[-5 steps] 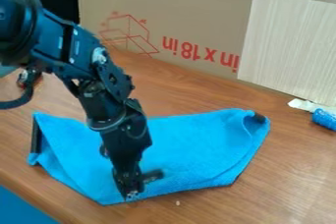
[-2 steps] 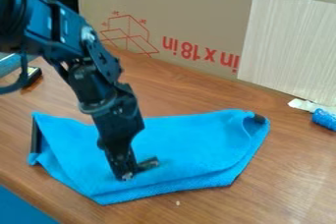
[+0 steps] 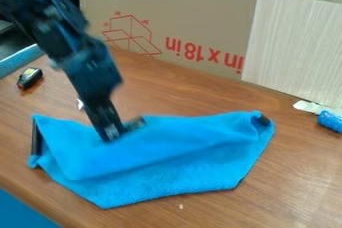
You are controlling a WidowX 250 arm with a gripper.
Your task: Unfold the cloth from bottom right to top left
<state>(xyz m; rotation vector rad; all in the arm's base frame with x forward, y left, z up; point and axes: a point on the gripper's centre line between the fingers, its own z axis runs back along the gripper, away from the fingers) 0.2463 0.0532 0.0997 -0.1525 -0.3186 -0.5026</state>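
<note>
The black gripper [image 3: 120, 129] hangs at a tilt over the upper left-centre part of the blue cloth [image 3: 170, 170], close to the cloth's back edge. The cloth lies spread wide on the wooden table, partly folded, its upper layer ending in a slanting ridge across the middle. A strip of the lower layer shows along the front. Dark pieces sit at its left edge and upper right corner. The gripper covers a bit of the cloth behind it.
A brown cardboard panel [image 3: 200, 27] stands along the back, with a pale board [image 3: 294, 47] at its right. A blue roll [image 3: 330, 121] lies at the right edge. On the left is a small black and yellow object [image 3: 29, 78]. The table [image 3: 280, 187] extends around the cloth.
The gripper has risen in view from the cloth's front edge towards its back edge, drifting left. The upper layer's ridge has shifted back, and more of the lower layer shows in front.
</note>
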